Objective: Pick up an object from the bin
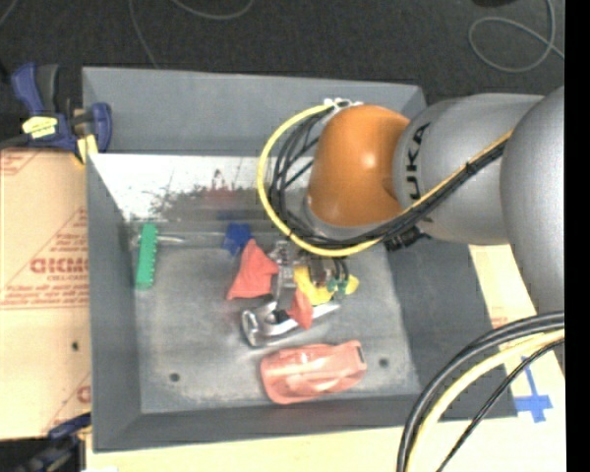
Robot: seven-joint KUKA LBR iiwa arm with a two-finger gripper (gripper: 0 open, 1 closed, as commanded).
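Bin (113, 293) floor: red crumpled wedge (248, 275), pink glossy oblong (312, 370).

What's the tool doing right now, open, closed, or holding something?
Tool: cannot be told; it is down among a red piece and a yellow piece.

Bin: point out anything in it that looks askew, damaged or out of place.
Nothing looks spilled or broken. The back wall of the bin carries dark speckled scuffing. The green ridged piece lies alone at the left, apart from the small heap of red, silver and yellow things in the middle.
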